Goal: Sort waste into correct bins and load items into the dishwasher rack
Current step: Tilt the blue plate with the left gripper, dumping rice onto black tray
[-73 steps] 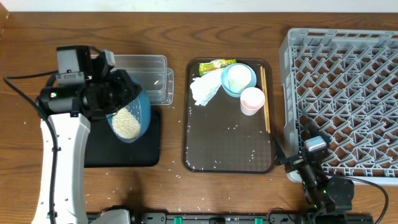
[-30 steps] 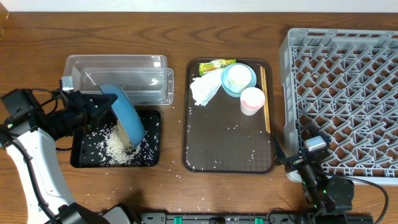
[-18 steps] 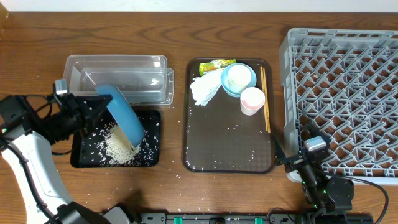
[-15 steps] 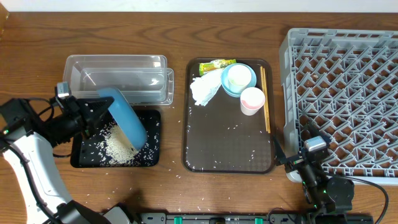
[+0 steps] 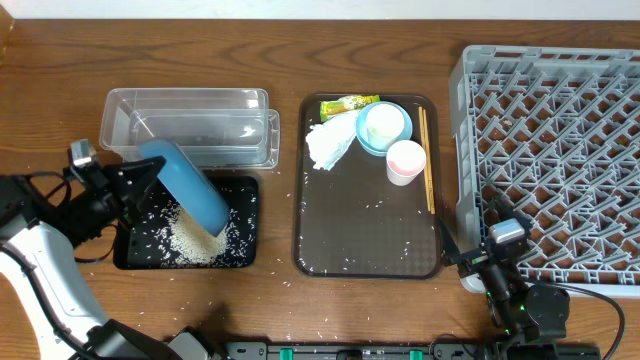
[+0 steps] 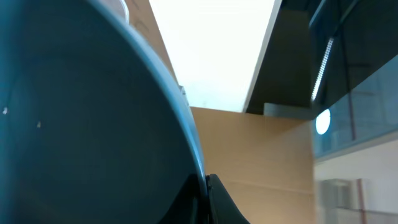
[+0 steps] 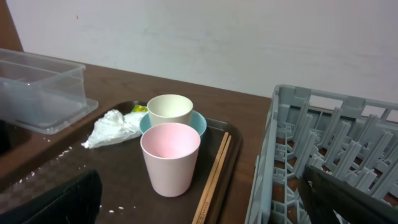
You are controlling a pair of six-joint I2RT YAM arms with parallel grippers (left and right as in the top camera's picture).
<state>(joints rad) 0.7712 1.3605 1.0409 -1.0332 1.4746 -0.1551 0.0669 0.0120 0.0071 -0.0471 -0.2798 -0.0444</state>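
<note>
I've got the left gripper (image 5: 138, 178) clamped on the rim of the large blue dish (image 5: 186, 187). The dish is tipped steeply over the black tray (image 5: 130, 262), with rice (image 5: 190, 235) piled in the tray right under it. My right gripper (image 7: 199, 193) hangs spread wide by the grey rack (image 5: 560, 130), facing the pink cup (image 7: 170, 158) and chopsticks (image 7: 214, 168) on the brown serving tray (image 5: 360, 240).

A brown wooden tabletop (image 5: 60, 60) with strong grain fills the overhead view. The right wrist view shows a plain white wall (image 7: 249, 37) behind it. The left wrist view faces a bright white upright panel (image 6: 211, 50), a tan wall (image 6: 261, 155) and dark glass (image 6: 360, 74).
</note>
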